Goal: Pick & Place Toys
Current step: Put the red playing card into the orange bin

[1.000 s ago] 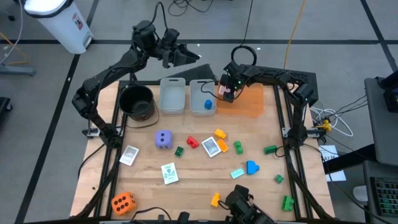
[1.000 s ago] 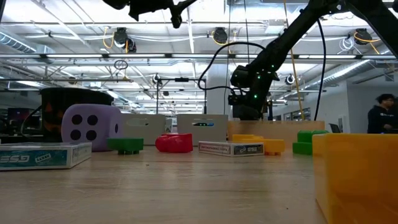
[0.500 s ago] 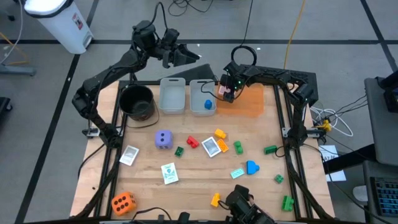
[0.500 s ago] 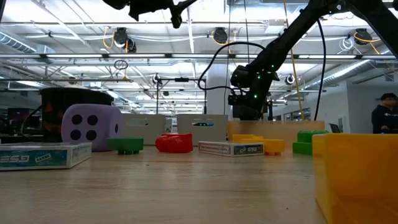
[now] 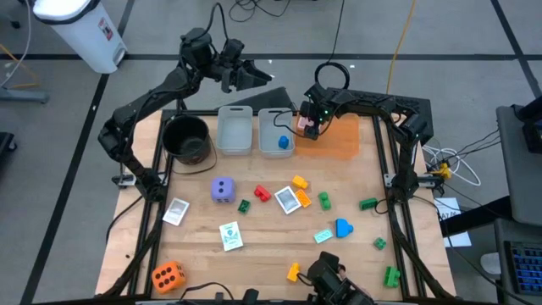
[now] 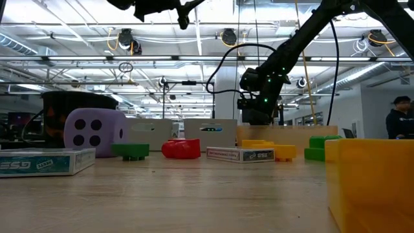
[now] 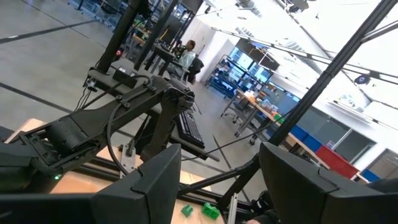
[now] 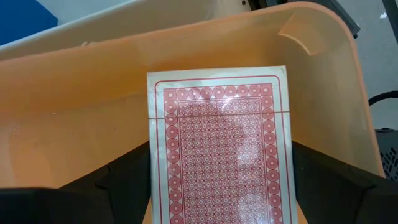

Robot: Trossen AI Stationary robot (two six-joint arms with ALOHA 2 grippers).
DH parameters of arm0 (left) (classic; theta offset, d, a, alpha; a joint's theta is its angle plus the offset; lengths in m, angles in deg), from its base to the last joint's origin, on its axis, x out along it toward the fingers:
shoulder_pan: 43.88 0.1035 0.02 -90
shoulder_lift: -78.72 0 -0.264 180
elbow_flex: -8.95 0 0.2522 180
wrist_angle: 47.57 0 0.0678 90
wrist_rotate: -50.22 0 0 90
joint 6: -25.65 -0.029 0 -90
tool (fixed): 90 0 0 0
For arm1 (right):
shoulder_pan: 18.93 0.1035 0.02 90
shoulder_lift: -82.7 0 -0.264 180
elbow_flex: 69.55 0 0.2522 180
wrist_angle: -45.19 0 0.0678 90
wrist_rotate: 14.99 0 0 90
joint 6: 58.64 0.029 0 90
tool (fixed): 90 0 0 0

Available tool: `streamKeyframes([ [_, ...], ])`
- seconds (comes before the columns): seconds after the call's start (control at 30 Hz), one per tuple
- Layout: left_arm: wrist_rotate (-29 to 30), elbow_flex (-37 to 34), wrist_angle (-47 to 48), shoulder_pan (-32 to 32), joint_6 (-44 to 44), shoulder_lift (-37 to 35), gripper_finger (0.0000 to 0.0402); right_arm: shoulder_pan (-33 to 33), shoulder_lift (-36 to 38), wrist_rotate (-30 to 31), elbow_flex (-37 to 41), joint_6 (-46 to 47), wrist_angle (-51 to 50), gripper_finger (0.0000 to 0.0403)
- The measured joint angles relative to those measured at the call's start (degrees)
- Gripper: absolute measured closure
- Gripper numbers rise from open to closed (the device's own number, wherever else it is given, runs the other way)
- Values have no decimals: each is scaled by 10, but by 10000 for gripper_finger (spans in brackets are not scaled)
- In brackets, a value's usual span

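Observation:
My right gripper (image 5: 306, 125) hangs over the left end of the flat orange tray (image 5: 343, 140), shut on a card pack with a red patterned back (image 8: 219, 143). My left gripper (image 5: 254, 76) is raised high beyond the table's far edge, open and empty, fingers level (image 7: 221, 180). Other toys lie flat on the wooden table: a purple die (image 5: 222, 189), an orange die (image 5: 168, 274), red (image 5: 262, 194), yellow (image 5: 299, 181) and green (image 5: 367, 203) bricks, and picture cards (image 5: 230, 235). A blue brick (image 5: 284, 142) lies in a grey bin (image 5: 275, 127). My right gripper pinches the card pack between its two fingers (image 8: 124, 183), one on each long edge (image 8: 151, 174), toward the pack's nearer end. The fingers slant down from the table's right side. The pack's patterned face is up over the tray's floor; whether it rests there, I cannot tell.
A black pot (image 5: 187, 140) and a second grey bin (image 5: 235, 131) stand at the far left beside the bin with the blue brick. A blue piece (image 5: 343, 228) and small green bricks (image 5: 391, 275) lie near the right edge. A person stands far off in the room (image 6: 398, 123).

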Motion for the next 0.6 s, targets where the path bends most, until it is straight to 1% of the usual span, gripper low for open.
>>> streamKeyframes([
  [0.2,0,0,0,0,1,0,176,0,0,0,0,0,0,101],
  [0.27,0,0,0,0,1,0,176,0,0,0,0,0,0,99],
  [0.47,0,0,0,0,1,0,176,0,0,2,0,0,0,58],
  [0.6,0,0,0,0,1,0,176,0,0,3,0,0,0,44],
])
